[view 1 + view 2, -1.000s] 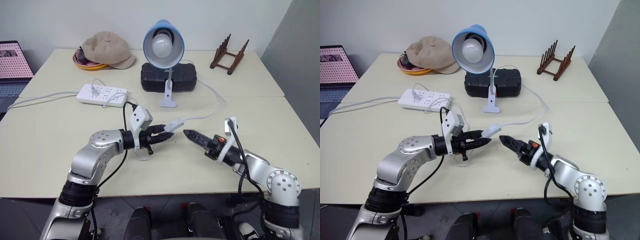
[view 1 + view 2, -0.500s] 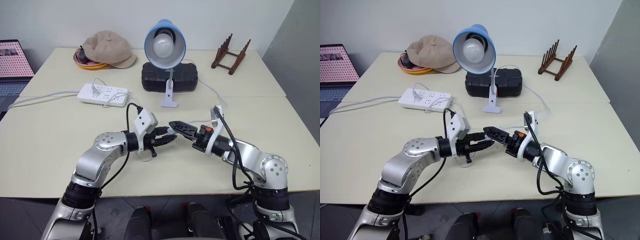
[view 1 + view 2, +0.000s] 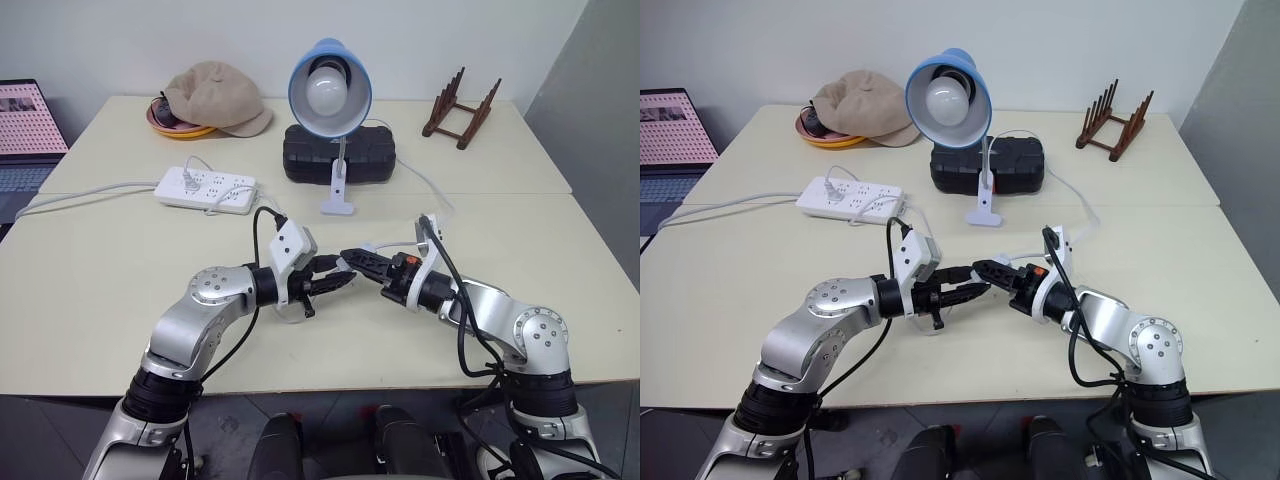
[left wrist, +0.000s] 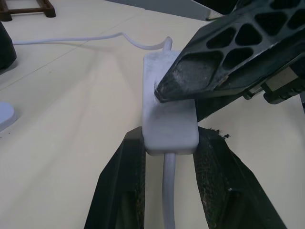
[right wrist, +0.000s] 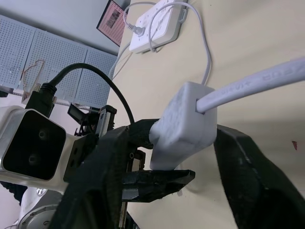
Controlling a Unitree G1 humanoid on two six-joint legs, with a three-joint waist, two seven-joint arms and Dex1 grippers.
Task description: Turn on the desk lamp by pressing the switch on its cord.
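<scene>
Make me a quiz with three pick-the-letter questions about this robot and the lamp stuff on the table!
1. Where is the cap?
A. on the power strip
B. at the table's far left, over a yellow dish
C. on the wooden rack

2. What colour is the desk lamp shade?
A. red
B. green
C. light blue

3. What is the left gripper doing?
A. holding the switch between its fingers
B. wide open in the air
C. holding the lamp's bulb

Answers:
1 B: the cap sits far left, partly covering the dish.
2 C: the shade around the white bulb is light blue.
3 A: the left wrist view shows both fingers clamped on the switch, with the right gripper around it too.
</scene>
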